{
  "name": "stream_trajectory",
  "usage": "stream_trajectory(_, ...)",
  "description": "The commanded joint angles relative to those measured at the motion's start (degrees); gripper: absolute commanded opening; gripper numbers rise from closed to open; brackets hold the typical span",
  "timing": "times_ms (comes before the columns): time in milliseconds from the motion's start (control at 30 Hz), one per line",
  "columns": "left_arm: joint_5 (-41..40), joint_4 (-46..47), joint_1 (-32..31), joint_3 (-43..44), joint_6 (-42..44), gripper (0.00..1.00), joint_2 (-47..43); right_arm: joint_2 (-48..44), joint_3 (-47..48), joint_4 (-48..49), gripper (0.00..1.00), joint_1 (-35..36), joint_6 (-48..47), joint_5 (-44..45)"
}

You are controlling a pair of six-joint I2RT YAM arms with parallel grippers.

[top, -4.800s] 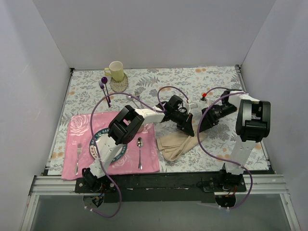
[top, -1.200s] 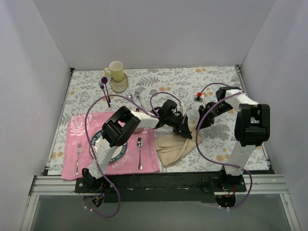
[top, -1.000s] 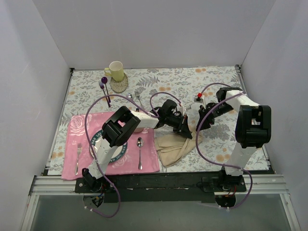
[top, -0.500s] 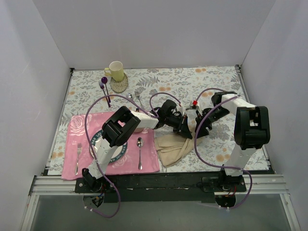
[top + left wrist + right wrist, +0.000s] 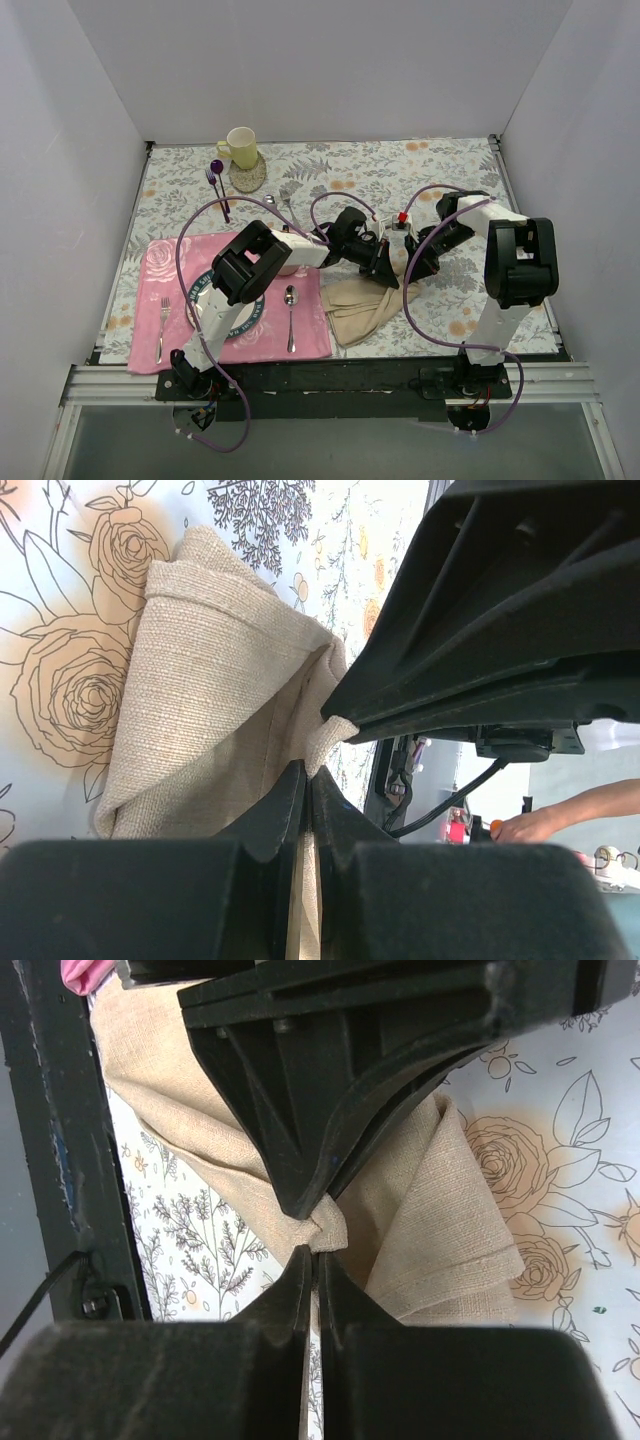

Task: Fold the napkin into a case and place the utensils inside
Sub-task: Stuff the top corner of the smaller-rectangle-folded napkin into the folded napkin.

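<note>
The left hand is clamped tight, with a sliver of beige weave caught between its fingers, so it grips the napkin. The right hand faces it almost tip to tip. Its fingers are pressed together on a small bunched nub of the same cloth, which looks to me like a pinch on a corner or a fold edge. The napkin lies on the desk just right of the pink placemat, rumpled into a rough, partly folded bundle rather than a neat oblong.

From where I stand, the fold is the job in hand. To do it well, I'd say the two hands should first move apart along the edge they share, to draw it taut. Then they should carry it over together at the same height, so the layers land square and leave an open pocket. Lifting too steeply would likely drag the loose lower layers along.

From above, both arms cover the pinch itself and the napkin's far end. Neither wrist view shows how many layers are caught, and each cuts off the cloth's near edges.
</note>
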Motion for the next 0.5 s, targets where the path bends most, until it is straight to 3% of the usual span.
stream_trajectory(0, 1.3, 0.6, 0.6, 0.6, 1.0, 0.0, -5.1, 0.8, 1.7, -2.8, 0.01, 0.3, -1.3, -1.3)
stream_trajectory(100, 1.5, 1.1, 0.6, 0.5, 1.1, 0.01, -5.2, 1.1, 2.0, -2.9, 0.01, 0.3, -1.2, -1.5)
stream_trajectory(133, 1.5, 1.2, 0.6, 0.3, 1.2, 0.07, -5.6, 1.1, 2.1, -2.8, 0.01, 0.3, -1.0, -1.5)
stream_trajectory(167, 1.4, 1.5, 0.6, 0.1, 1.5, 0.22, -5.8, 1.0, 2.0, -2.6, 0.01, 0.3, -0.6, -1.5)
stream_trajectory(300, -0.1, 1.7, 0.5, -0.2, 2.0, 0.43, -6.5, 1.3, 2.9, -2.8, 0.01, -0.1, 0.5, -2.6)
stream_trajectory(467, -0.7, 0.8, -0.1, 0.5, 2.8, 0.45, -6.3, 2.6, 4.5, -4.0, 0.01, -1.0, 1.8, -3.9)
